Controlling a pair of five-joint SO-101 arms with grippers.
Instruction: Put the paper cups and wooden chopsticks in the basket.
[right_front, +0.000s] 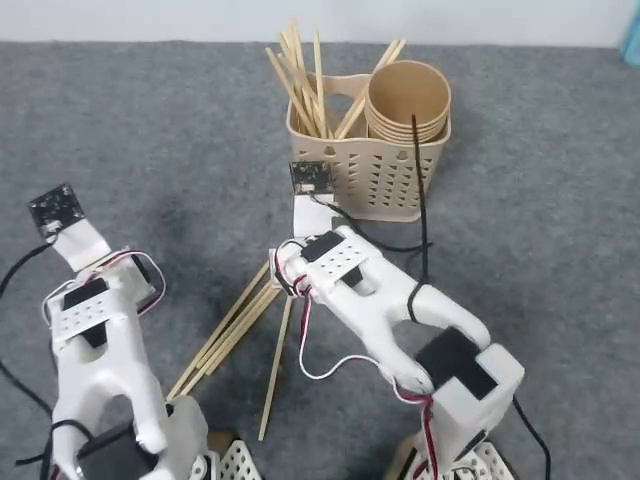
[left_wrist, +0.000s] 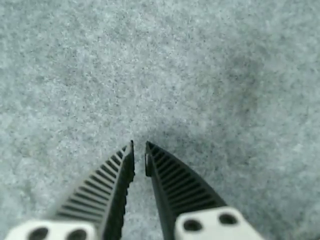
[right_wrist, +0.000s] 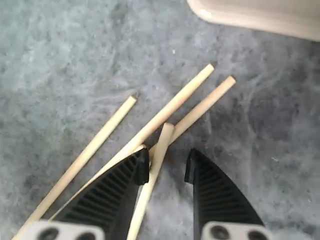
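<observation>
Chopsticks (right_wrist: 172, 107) loose on the worktop are what's left, so my right pincer (right_wrist: 168, 160), released astride one stick, should next clench and lift it the short way to the basket (right_front: 370, 180).

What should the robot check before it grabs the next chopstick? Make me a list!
1. Right gripper open: ok, its jaws stand apart.
2. A chopstick between its jaws: ok, one lies there on the carpet.
3. Just one stick in the gap: cannot tell, other loose chopsticks run under one finger.
4. Basket upright: ok.
5. Paper cups in the basket: ok, stacked inside.
6. Left gripper out of the way: ok, shut over bare carpet.
</observation>
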